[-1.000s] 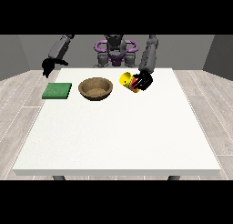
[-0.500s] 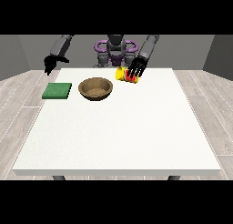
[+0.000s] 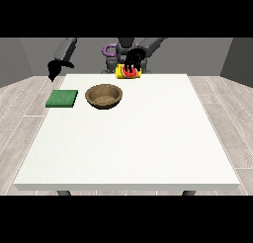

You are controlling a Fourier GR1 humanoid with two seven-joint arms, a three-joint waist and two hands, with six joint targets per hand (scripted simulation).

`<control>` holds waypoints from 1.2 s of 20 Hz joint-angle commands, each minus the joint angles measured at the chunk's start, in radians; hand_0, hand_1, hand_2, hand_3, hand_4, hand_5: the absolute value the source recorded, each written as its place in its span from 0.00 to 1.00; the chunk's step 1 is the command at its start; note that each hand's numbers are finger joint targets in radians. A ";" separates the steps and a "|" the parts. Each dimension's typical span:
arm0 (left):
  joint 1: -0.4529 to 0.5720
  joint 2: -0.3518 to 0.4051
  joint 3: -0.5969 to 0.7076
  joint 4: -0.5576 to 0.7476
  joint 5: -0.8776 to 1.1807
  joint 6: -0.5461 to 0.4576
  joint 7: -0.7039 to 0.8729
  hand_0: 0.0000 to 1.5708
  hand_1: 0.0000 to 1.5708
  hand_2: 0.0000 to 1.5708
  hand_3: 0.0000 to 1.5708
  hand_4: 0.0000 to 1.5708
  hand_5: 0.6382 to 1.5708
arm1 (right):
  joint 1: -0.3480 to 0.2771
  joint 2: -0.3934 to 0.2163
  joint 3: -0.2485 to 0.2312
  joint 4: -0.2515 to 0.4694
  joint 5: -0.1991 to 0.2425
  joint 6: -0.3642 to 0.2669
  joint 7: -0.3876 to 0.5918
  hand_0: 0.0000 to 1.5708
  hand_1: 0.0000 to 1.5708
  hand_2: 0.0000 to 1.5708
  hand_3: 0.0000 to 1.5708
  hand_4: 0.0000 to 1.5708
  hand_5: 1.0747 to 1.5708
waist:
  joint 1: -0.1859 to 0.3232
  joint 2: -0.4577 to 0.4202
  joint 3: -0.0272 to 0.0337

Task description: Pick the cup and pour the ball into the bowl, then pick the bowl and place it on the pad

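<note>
The yellow cup [image 3: 127,73] is held lifted at the far edge of the table [image 3: 148,138], right of the bowl [image 3: 104,96], fingers of the robot hand [image 3: 132,60] curled round it. It is judged light and rigid, best gripped round its side wall.

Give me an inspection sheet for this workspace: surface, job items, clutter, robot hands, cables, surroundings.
Surface: white table, level, all four edges in view.
Job's things: yellow cup lifted and tipped sideways at the far edge, a red picture on its side wall; brown bowl upright on the table, nothing visible inside; green pad flat, at the view's left of the bowl, apart from it.
Clutter: nothing seen.
Robot hands: robot hand at the view's right curled over the cup; robot hand at the view's left hangs beyond the pad, holding nothing, finger pose unclear.
Cables: nothing seen.
Surroundings: pale plank floor, grey walls.
</note>
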 commanded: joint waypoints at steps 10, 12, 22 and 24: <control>-0.053 -0.040 -0.158 -0.167 -0.213 -0.271 0.122 0.00 0.00 1.00 1.00 0.34 0.95 | 0.051 -0.050 -0.028 0.076 -0.010 0.050 -0.096 0.00 0.00 0.11 0.22 0.25 0.93 | 0.048 0.003 -0.0010; -0.123 -0.040 -0.142 -0.157 -0.225 -0.317 0.106 0.00 0.00 1.00 1.00 0.37 0.95 | 0.010 -0.049 -0.022 0.053 -0.010 0.049 -0.094 0.00 0.00 0.12 0.22 0.26 0.92 | 0.026 0.032 -0.0009; -0.119 0.002 -0.246 -0.198 -0.339 -0.467 -0.044 0.74 0.74 1.00 1.00 0.72 0.97 | 0.037 -0.027 -0.027 0.074 -0.021 0.015 -0.091 0.00 0.00 0.07 0.16 0.27 0.92 | 0.063 0.006 -0.0009; -0.170 -0.011 -0.206 -0.182 -0.370 -0.488 -0.038 0.89 0.89 1.00 1.00 0.73 0.96 | 0.000 -0.084 -0.039 0.063 -0.039 0.066 -0.056 0.00 0.00 0.06 0.19 0.27 0.91 | 0.031 0.038 -0.0010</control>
